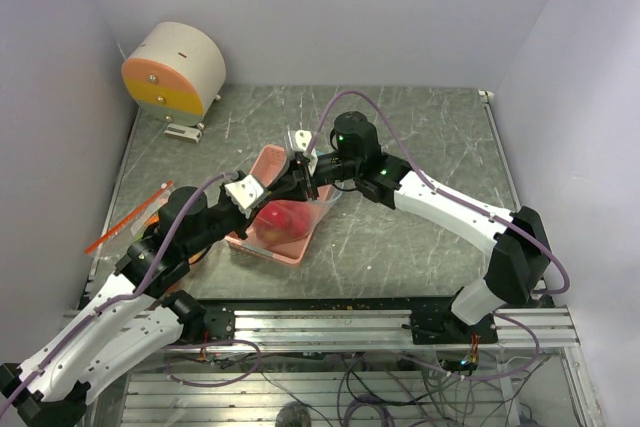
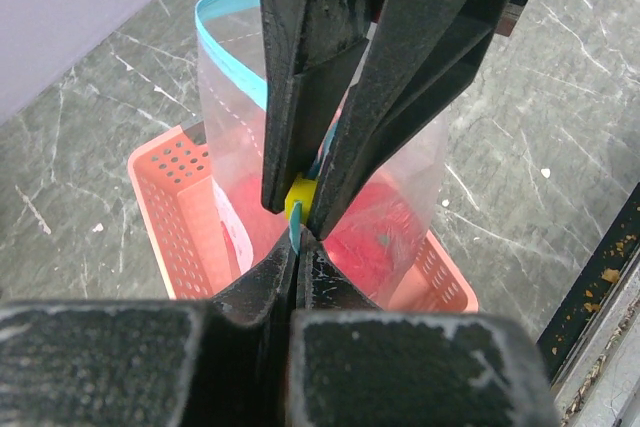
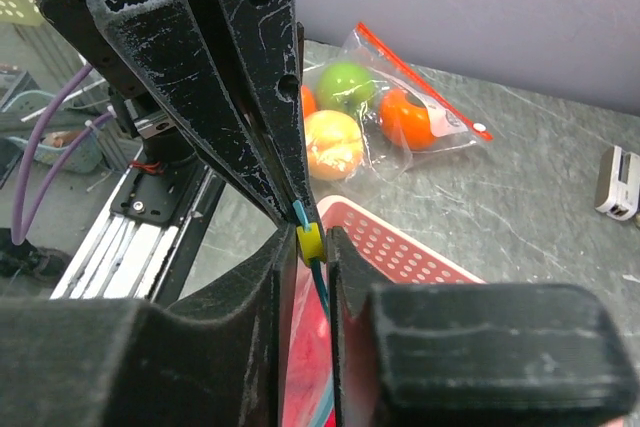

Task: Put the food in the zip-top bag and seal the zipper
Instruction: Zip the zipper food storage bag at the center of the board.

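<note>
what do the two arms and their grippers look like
The left arm and right arm both have glossy white shells between black joint housings, with a purple cable looping along each. A small green light glows on the right arm's wrist joint. The left gripper and right gripper have long, tapering matte-black fingers, scuffed whitish along the edges.
</note>
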Robot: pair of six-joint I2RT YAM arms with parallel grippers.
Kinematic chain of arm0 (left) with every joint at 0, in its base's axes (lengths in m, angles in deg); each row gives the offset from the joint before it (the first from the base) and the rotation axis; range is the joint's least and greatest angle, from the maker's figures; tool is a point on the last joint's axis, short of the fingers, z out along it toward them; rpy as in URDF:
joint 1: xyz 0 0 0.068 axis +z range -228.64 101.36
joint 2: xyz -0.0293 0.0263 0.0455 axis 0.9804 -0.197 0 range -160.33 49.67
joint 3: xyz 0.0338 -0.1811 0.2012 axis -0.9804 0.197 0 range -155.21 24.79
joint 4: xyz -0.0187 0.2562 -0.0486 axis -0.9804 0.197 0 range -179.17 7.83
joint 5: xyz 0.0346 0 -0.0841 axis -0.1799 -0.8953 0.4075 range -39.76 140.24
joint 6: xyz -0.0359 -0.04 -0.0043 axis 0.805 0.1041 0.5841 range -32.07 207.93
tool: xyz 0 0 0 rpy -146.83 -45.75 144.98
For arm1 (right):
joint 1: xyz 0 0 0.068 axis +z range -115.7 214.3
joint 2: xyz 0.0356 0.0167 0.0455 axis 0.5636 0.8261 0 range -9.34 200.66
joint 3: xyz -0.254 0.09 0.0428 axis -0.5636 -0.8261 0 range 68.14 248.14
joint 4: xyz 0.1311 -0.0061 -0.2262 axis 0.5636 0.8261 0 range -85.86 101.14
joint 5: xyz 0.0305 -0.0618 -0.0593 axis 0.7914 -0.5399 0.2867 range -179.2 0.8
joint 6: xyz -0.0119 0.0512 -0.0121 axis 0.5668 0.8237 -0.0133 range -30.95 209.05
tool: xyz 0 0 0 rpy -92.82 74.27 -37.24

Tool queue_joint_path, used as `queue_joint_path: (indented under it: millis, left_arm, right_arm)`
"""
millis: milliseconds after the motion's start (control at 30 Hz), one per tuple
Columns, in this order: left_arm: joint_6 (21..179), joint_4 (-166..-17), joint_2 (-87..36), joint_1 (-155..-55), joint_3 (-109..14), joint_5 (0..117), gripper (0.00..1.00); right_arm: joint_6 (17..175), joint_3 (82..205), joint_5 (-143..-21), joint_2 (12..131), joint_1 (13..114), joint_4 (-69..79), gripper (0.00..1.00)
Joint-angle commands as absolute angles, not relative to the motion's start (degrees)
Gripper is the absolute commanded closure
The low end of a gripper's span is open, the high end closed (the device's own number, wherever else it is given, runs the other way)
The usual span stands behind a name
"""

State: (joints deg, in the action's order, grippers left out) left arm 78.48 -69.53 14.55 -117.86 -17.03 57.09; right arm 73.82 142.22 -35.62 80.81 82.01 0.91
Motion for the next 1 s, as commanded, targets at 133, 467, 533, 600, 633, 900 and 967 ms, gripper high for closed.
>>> queue_joint_path:
  millis: [133,467,533,600,633,900,967]
  left_arm:
    - [77.9,-70.4,15.8,-118.1,-17.0,57.7,0.93]
    - [79.7,-70.5,19.5,-118.1,-16.2,47.5,0.93]
    - [79.8,-70.8,20.7,-118.1,-15.7,46.2,0.93]
    - [79.8,-71.0,21.6,-118.1,-15.3,45.8,0.93]
    - [79.8,-71.1,22.0,-118.1,-15.2,45.7,0.93]
    - [80.0,-70.5,22.4,-118.1,-15.2,44.0,0.93]
    - [80.3,-70.2,22.5,-118.1,-15.4,41.6,0.93]
  right_arm:
    - [72.8,144.3,-34.3,80.8,82.0,2.0,1.0]
    - [69.7,142.1,-35.9,79.2,77.6,6.3,1.0]
    - [69.5,142.1,-35.9,79.2,76.7,6.9,1.0]
    - [69.5,141.9,-35.8,79.2,76.1,6.9,1.0]
    - [69.2,141.9,-35.8,79.2,75.9,7.3,1.0]
    - [67.5,142.0,-37.7,78.1,74.4,9.9,1.0]
    - [67.0,141.7,-38.7,77.3,73.6,10.9,1.0]
